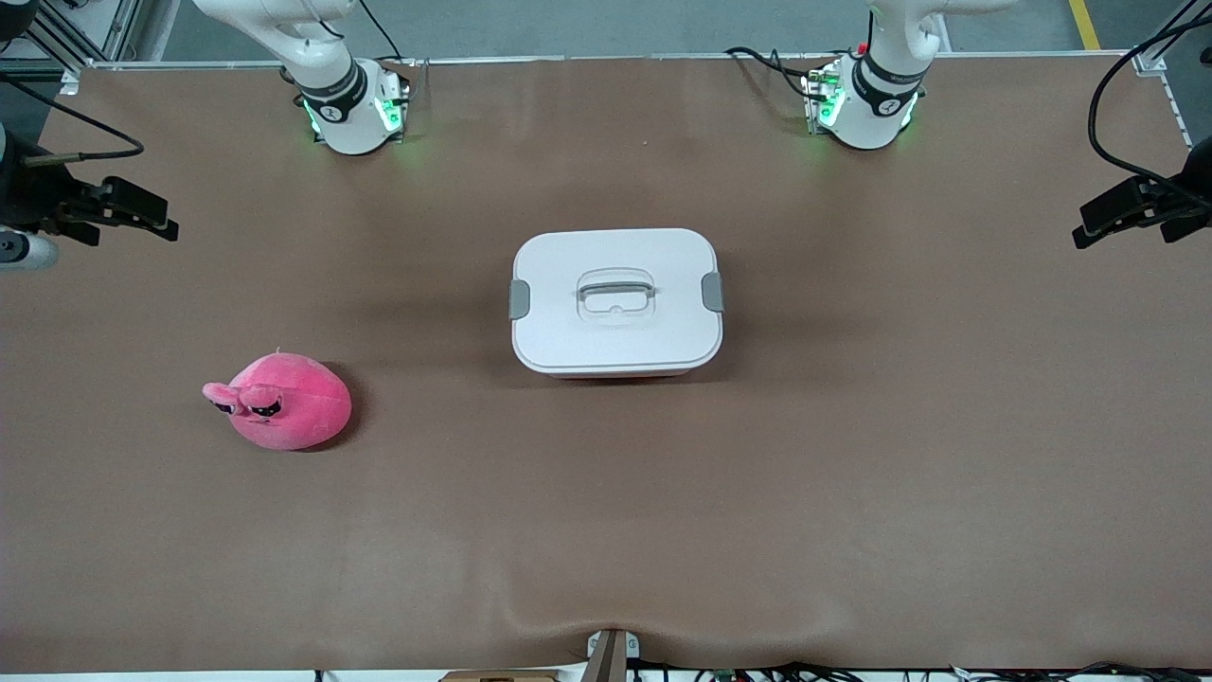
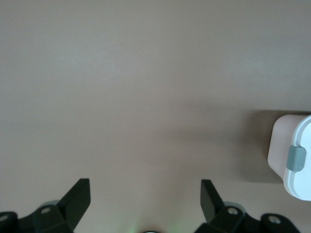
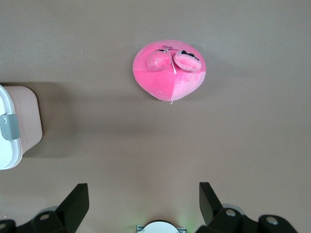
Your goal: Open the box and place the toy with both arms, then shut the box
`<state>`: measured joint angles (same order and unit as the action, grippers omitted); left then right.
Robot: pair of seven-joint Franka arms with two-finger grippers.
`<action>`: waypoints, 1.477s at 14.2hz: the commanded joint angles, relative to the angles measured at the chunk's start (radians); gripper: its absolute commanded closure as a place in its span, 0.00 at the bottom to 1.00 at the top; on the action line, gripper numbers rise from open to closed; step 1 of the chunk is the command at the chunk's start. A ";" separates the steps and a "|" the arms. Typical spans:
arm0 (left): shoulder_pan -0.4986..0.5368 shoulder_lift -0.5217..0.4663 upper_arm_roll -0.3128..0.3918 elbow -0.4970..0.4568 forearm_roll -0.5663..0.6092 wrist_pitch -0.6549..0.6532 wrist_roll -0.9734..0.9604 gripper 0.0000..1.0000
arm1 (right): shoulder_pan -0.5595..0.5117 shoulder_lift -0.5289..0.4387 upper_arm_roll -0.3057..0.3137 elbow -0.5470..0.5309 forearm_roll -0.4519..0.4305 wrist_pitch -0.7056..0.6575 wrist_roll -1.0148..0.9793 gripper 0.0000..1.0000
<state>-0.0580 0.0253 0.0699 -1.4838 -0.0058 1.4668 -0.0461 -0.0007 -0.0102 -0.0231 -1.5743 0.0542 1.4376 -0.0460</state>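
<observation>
Right gripper hangs over the bare surface at the right arm's end, jaws spread wide and holding nothing; its wrist view shows both fingers parted with only brown surface between them. The toy lies on the surface toward that same end, nearer the front camera than the box and well apart from it, snout turned toward the right arm's end of the surface. The box sits mid-surface between the two arms, lid on, recessed handle running along the line joining the two grey clips, one clip facing the right arm's end and the other facing the left arm's end. So the box's long axis runs arm to arm, and each clip faces its own gripper. Left gripper hangs over the surface at the left arm's end, jaws likewise wide open and empty, fingers parted over bare surface, one box clip showing at the edge of its wrist view. Judgement: nothing started yet; lid must come off first. Neither arm is clearly nearer the box. The right arm is the nearer one to the toy.
</observation>
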 commanded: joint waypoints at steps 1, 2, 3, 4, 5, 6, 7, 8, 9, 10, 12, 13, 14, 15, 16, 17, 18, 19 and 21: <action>0.004 0.019 0.002 0.019 0.003 0.007 0.009 0.00 | 0.008 -0.004 -0.003 0.005 -0.002 -0.006 0.005 0.00; 0.007 0.031 0.004 0.032 0.000 0.009 0.009 0.00 | 0.008 -0.004 -0.003 0.005 -0.002 -0.003 0.005 0.00; 0.013 0.042 0.004 0.036 0.000 0.009 0.005 0.00 | 0.008 -0.002 -0.003 0.005 -0.002 -0.002 0.005 0.00; 0.023 0.045 0.004 0.036 0.000 0.010 0.003 0.00 | 0.008 -0.002 -0.003 0.007 -0.001 -0.002 0.005 0.00; 0.036 0.059 0.004 0.036 -0.003 0.012 -0.001 0.00 | 0.010 -0.002 -0.003 0.007 -0.001 -0.002 0.005 0.00; 0.044 0.068 0.004 0.037 -0.005 0.013 -0.006 0.00 | 0.010 -0.002 -0.003 0.007 -0.001 -0.002 0.005 0.00; 0.043 0.070 0.004 0.042 -0.003 0.026 -0.009 0.00 | 0.010 -0.002 -0.003 0.007 -0.001 -0.002 0.005 0.00; 0.043 0.077 0.002 0.048 -0.002 0.045 -0.011 0.00 | 0.010 -0.002 -0.003 0.007 -0.001 -0.002 0.005 0.00; 0.043 0.084 0.002 0.048 -0.005 0.049 -0.009 0.00 | 0.010 -0.002 -0.003 0.008 -0.001 -0.002 0.005 0.00; 0.041 0.085 0.001 0.049 -0.008 0.055 -0.008 0.00 | 0.010 -0.002 -0.003 0.008 -0.001 -0.002 0.005 0.00; 0.029 0.099 -0.002 0.050 -0.008 0.082 -0.008 0.00 | 0.010 -0.004 -0.003 0.008 -0.001 -0.003 0.005 0.00; 0.026 0.099 -0.005 0.050 -0.008 0.084 -0.008 0.00 | 0.010 -0.004 -0.003 0.007 -0.001 -0.003 0.005 0.00; 0.024 0.102 -0.007 0.050 -0.009 0.093 -0.009 0.00 | 0.010 -0.004 -0.003 0.007 -0.001 -0.003 0.005 0.00; 0.023 0.110 -0.009 0.050 -0.011 0.098 -0.009 0.00 | 0.010 -0.002 -0.003 0.007 -0.001 -0.003 0.005 0.00; 0.023 0.110 -0.007 0.050 -0.020 0.098 -0.011 0.00 | 0.010 -0.004 -0.003 0.007 -0.001 -0.003 0.005 0.00; 0.023 0.113 -0.007 0.051 -0.028 0.099 -0.012 0.00 | 0.010 -0.004 -0.003 0.008 -0.001 -0.003 0.005 0.00; 0.018 0.114 -0.009 0.050 -0.034 0.101 -0.021 0.00 | 0.008 -0.002 -0.003 0.007 -0.001 -0.003 0.005 0.00; 0.015 0.114 -0.009 0.050 -0.042 0.101 -0.056 0.00 | 0.008 -0.004 -0.003 0.007 -0.001 -0.003 0.005 0.00; 0.001 0.114 -0.009 0.050 -0.046 0.101 -0.135 0.00 | 0.008 -0.004 -0.003 0.007 -0.001 -0.003 0.005 0.00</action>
<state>-0.0400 0.1261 0.0592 -1.4638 -0.0351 1.5709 -0.1219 -0.0002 -0.0102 -0.0222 -1.5742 0.0542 1.4387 -0.0460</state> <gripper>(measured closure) 0.000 0.000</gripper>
